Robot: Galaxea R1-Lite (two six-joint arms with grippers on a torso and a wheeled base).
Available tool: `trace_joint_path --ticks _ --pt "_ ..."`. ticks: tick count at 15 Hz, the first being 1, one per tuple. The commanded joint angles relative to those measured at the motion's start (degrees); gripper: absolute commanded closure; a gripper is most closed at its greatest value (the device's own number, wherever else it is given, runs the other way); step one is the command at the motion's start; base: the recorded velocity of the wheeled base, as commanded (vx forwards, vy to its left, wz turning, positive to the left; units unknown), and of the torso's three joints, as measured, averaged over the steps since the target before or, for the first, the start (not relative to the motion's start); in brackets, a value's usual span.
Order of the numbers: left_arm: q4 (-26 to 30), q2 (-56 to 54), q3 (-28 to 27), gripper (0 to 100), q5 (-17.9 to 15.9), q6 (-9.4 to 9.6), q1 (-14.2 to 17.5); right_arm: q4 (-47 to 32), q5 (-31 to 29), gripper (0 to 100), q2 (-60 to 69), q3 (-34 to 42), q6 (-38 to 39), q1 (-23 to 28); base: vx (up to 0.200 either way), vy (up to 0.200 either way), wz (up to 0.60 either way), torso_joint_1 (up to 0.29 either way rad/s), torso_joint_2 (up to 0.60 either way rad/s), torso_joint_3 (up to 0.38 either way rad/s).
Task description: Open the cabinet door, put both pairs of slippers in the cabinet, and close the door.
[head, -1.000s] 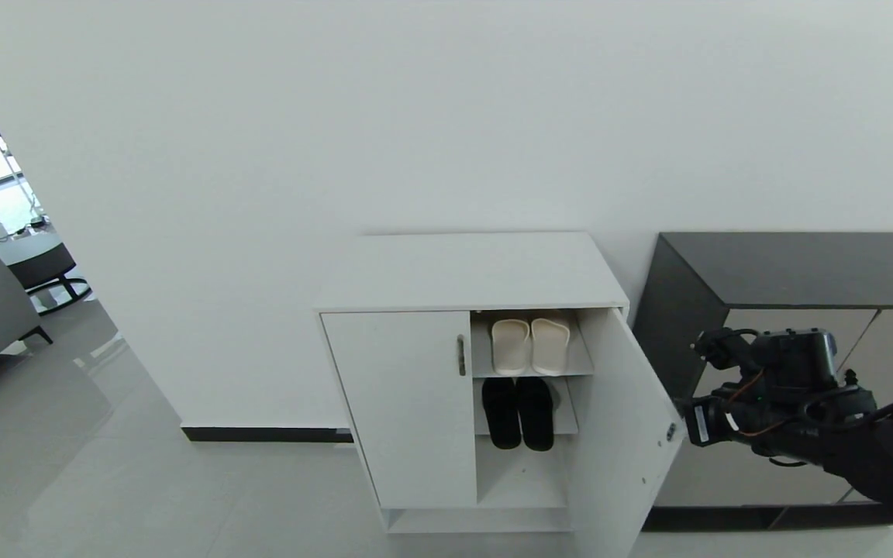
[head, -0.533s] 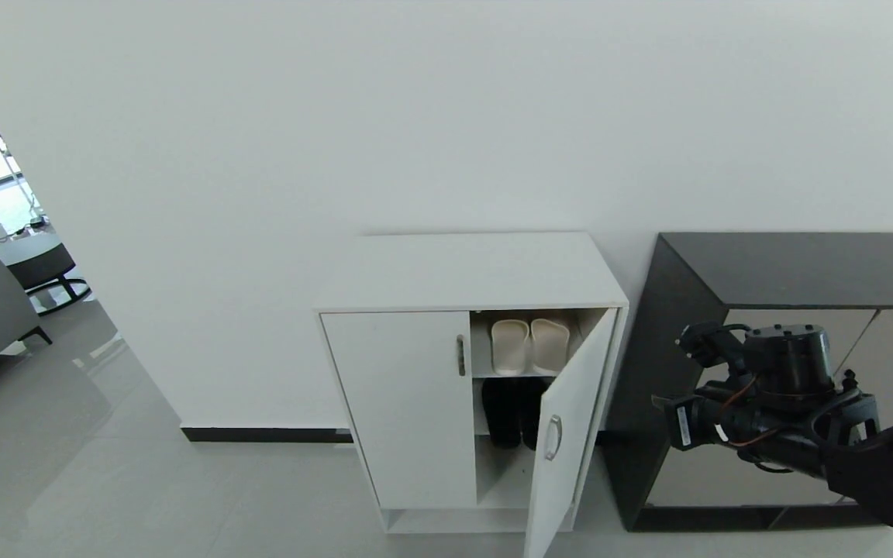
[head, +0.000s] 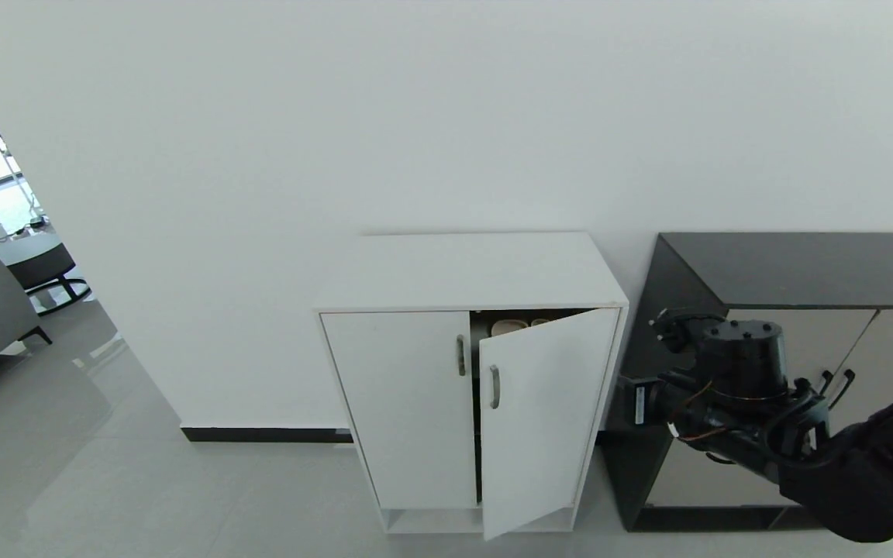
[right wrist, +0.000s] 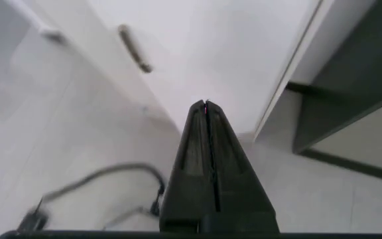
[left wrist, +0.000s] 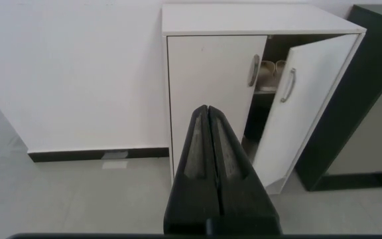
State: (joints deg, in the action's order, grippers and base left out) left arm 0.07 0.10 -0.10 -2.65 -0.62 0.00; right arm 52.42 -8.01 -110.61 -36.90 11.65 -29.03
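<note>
In the head view, the white cabinet [head: 462,271] is seen at the lower centre of the frame, against the wall. Its left door [head: 400,403] is shut. The right door [head: 543,411] is left ajar by a narrow gap. Through that gap, at its upper end, a sliver of the cream slippers [head: 510,327] is visible inside. The right gripper [head: 635,403] is held at the right of the frame, just beside the cabinet's right side and in front of a dark sideboard [head: 795,271]. Whether the cabinet is touched cannot be told here.

In the left wrist view, the left gripper [left wrist: 209,133] is shown with its 2 fingers pressed together, nothing between them. The cabinet [left wrist: 257,20] stands well beyond its tip, and the cream slippers [left wrist: 274,70] are seen on the upper shelf behind the ajar right door [left wrist: 304,113].

In the right wrist view, the right gripper [right wrist: 206,116] is likewise closed on nothing. Its tip is pointed at the white face of the right door [right wrist: 231,46], near its bottom edge.
</note>
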Motion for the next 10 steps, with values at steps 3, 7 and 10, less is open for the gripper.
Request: trace_joint_path --ticks 3,7,10 --pt "0.01 -0.01 0.01 100 0.01 0.01 -0.09 7.96 -3.42 100 -9.72 -0.98 0.47 -4.20 0.067 0.000 0.00 -0.001 0.00 0.004" --pt "0.01 -0.01 0.01 100 0.01 0.09 -0.09 8.75 -4.91 100 -11.04 -0.36 0.39 -6.39 0.200 0.000 0.00 -0.006 0.00 0.001" --pt "0.01 -0.01 0.01 100 0.01 0.01 0.00 8.84 -4.91 100 -11.91 -0.10 0.47 -8.06 0.067 0.000 0.00 0.004 0.00 0.001"
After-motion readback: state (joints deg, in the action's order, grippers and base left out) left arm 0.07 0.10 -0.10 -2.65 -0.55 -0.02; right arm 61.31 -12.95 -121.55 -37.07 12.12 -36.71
